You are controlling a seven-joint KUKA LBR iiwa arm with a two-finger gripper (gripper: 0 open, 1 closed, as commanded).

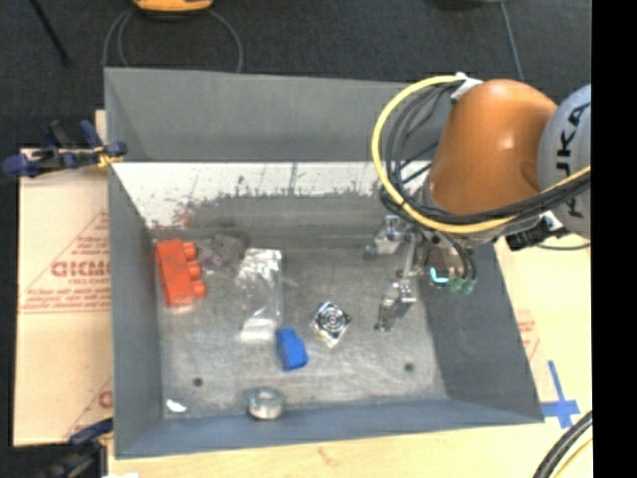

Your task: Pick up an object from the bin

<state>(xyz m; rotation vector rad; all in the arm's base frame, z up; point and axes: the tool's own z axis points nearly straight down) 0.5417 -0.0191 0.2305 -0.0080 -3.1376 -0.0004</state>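
My gripper [390, 277] hangs over the right part of the bin floor, below the arm's orange cover. Its two fingers stand apart, one towards the back wall and one towards the front, and it is open with bare floor between them. The closest thing is a small shiny silver crumpled piece [330, 323], lying a little to the left of the front finger and apart from it. A small blue block [291, 349] lies further left, near the front.
A red toy brick [179, 272] sits at the left, with a dark grey lump [224, 250] and a clear plastic bag [260, 267] beside it. A round silver disc [265, 402] lies at the front wall and a white scrap [174, 403] in the front left corner.
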